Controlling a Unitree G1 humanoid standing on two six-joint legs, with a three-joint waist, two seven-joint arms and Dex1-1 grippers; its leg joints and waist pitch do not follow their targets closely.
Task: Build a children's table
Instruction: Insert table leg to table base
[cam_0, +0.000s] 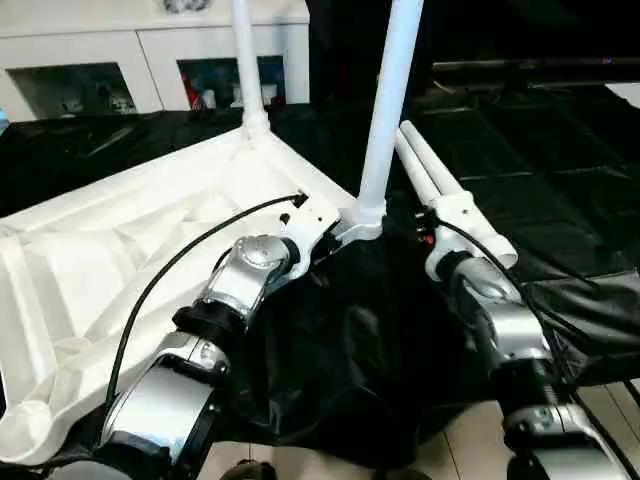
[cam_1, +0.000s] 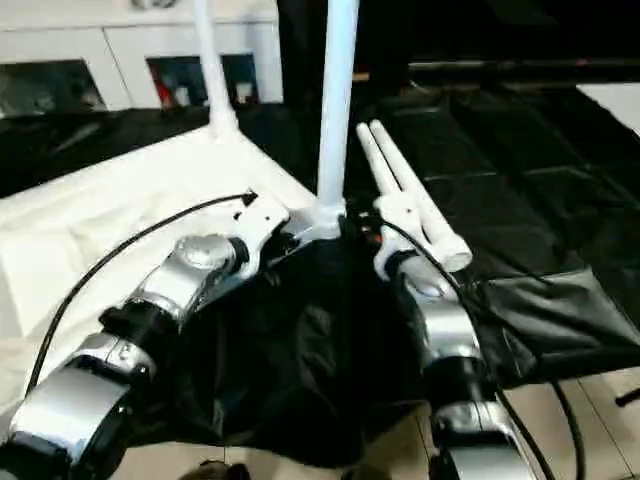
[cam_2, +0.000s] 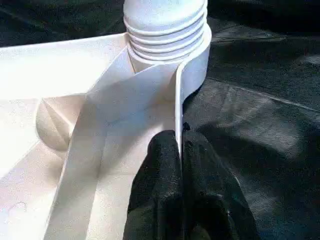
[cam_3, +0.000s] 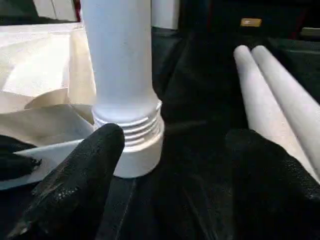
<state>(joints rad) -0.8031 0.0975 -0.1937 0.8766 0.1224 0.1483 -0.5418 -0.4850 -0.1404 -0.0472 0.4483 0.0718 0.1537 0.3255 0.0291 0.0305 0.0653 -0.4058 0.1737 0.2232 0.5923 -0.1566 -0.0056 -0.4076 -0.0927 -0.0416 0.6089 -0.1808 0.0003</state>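
Observation:
The white tabletop (cam_0: 110, 250) lies underside up on a black cloth. Two white legs stand upright in its corner sockets, one at the far corner (cam_0: 247, 60) and one at the near corner (cam_0: 388, 110). Two loose legs (cam_0: 432, 172) lie side by side on the cloth to the right. My left gripper (cam_2: 179, 137) is shut on the tabletop's thin rim just below the near corner socket (cam_2: 167, 37). My right gripper (cam_3: 175, 170) stands open close to the base of the near leg (cam_3: 122, 75), with its fingers (cam_3: 85, 175) spread wide and nothing between them.
A white cabinet (cam_0: 150, 45) with glass doors stands along the back. The black cloth (cam_0: 530, 140) covers the work area and hangs in folds at the front. A strip of light floor (cam_0: 470, 440) runs beneath my right forearm.

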